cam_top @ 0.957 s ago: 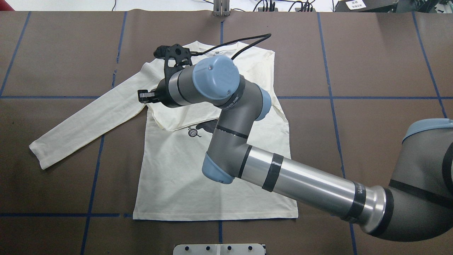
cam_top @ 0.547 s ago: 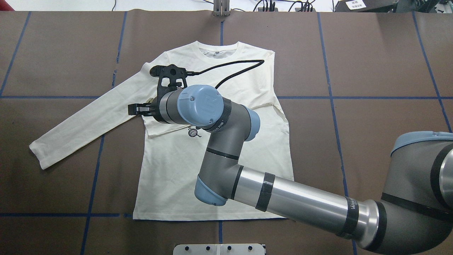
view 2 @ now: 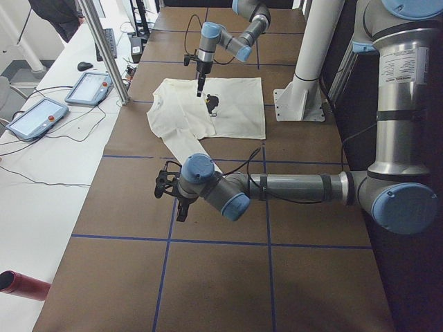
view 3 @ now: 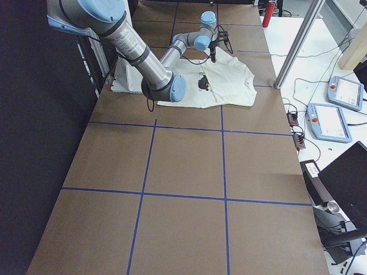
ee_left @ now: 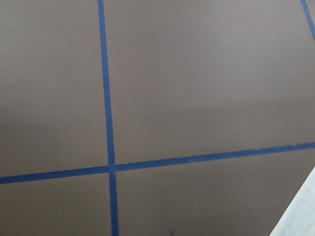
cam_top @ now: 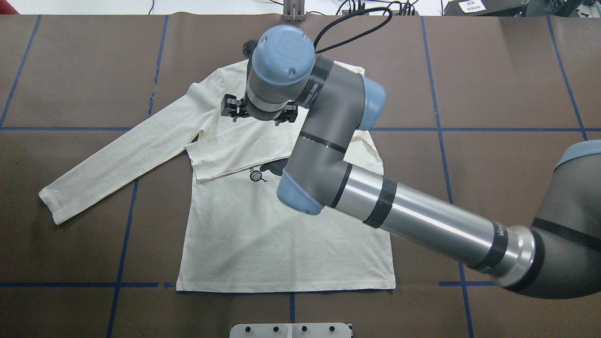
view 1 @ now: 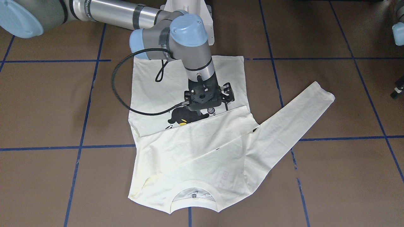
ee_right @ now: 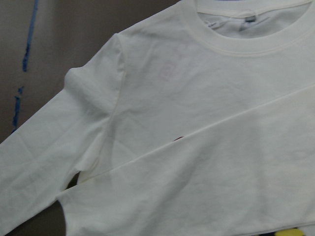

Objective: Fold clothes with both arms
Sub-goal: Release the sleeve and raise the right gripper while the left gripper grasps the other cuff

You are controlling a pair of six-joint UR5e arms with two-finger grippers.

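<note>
Shirt (cam_top: pixel 235 234) lies by the far edge of the counter (cam_top: pixel 493 94), folded sleeve (cam_top: pixel 239 150) across the chest, free sleeve (cam_top: pixel 117 159) toward the left edge. Right gripper (view 1: pixel 204 101) hangs over it; both it and the left gripper (view 2: pixel 178 206) are open. Risk: slack cable (view 1: pixel 151 114) snagging the fold.

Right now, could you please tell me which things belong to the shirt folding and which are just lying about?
For the job: cream long-sleeved cat-print shirt, right gripper, left gripper.

Lying about: near teach pendant, far teach pendant, computer mouse, red cylinder.
</note>
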